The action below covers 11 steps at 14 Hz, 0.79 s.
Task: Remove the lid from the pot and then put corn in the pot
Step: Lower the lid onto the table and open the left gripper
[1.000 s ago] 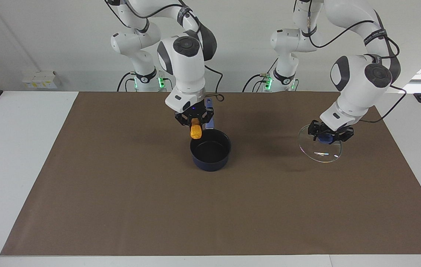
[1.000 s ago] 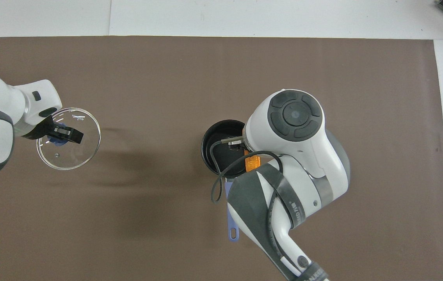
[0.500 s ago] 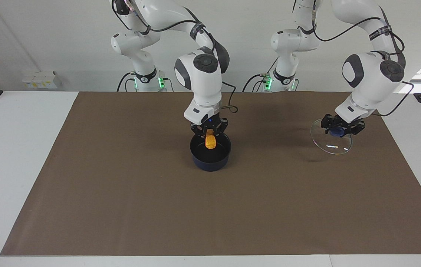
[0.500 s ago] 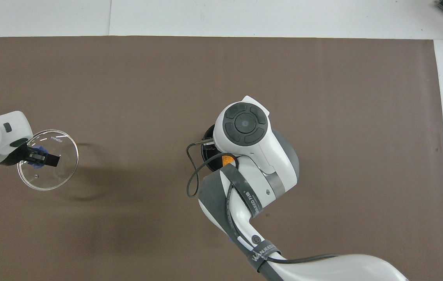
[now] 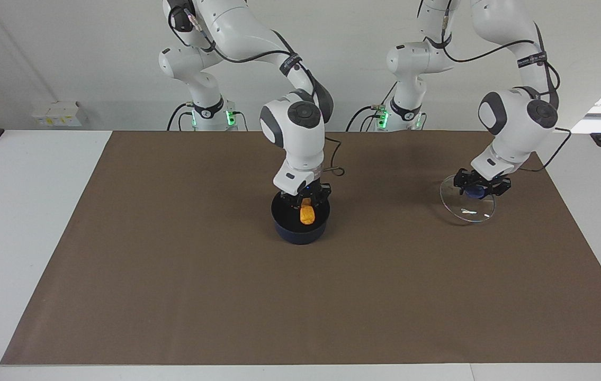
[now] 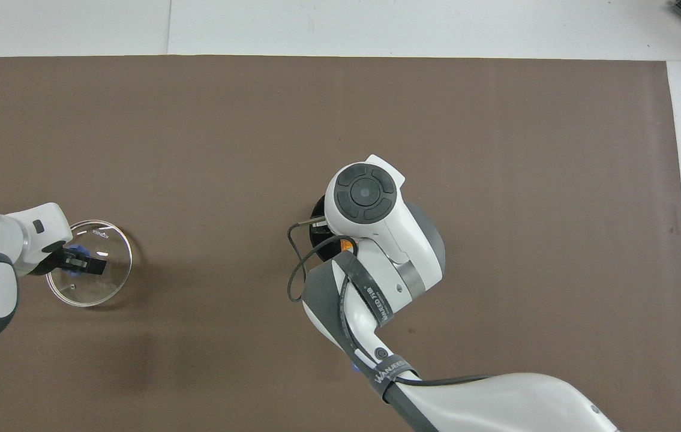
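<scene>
Now the left claw (image 5: pixel 474 186), over the table's (image 5: pixel 173 296) left-arm end, grips the lid (image 5: pixel 467 200) by its knob; mid-table, the right claw (image 5: pixel 306 203) pinches the corn (image 5: pixel 307 214) inside the pot (image 5: pixel 300 218) — best let go low, gently.

Your facing camera: high, across table (image 5: pixel 25 222), looking at robots, wide. Your overhead camera: above robots' end, looking steeply down, closer. Both share brown mat (image 5: pixel 173 275) (image 6: pixel 196 132), half turn apart.
</scene>
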{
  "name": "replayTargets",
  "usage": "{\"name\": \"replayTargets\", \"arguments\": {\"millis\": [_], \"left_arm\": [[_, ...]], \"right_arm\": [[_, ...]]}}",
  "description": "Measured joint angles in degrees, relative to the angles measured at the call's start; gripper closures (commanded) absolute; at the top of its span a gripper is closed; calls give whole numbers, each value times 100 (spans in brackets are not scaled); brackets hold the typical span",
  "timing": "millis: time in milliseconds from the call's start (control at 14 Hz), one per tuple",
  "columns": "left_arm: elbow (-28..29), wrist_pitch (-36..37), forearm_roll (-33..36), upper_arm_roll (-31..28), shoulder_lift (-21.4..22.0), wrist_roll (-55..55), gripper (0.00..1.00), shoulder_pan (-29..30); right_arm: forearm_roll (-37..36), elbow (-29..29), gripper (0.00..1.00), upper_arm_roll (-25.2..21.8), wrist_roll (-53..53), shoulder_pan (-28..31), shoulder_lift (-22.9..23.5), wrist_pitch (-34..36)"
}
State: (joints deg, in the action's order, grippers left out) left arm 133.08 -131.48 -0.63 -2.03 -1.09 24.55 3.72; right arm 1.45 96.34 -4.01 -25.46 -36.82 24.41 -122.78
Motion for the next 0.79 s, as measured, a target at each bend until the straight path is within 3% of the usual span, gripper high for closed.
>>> {"name": "replayTargets", "arguments": {"millis": [214, 286, 429, 571, 643, 714, 786], "left_arm": [[-43, -147, 0, -1, -115, 15, 0, 67], [-106, -148, 0, -1, -119, 15, 0, 75], [-292, -128, -15, -1, -123, 14, 0, 93], [-588, 52, -53, 0, -127, 12, 0, 103], [-797, 214, -61, 3, -132, -7, 0, 103], [-1015, 356, -70, 12, -138, -81, 0, 103], [-1228, 471, -77, 33, -148, -245, 0, 103]], "right_arm": [[0, 80, 100, -8, 0, 1, 22, -72], [-1, 116, 91, -10, 0, 1, 28, -130], [-1, 154, 68, -15, 0, 7, 39, -160], [-1, 159, 27, -15, 0, 34, 39, -171], [-1, 159, 13, -17, 0, 49, 40, -176], [-1, 159, 2, -21, 1, 59, 40, -176], [-1, 153, 0, -21, 2, 61, 40, -179]]}}
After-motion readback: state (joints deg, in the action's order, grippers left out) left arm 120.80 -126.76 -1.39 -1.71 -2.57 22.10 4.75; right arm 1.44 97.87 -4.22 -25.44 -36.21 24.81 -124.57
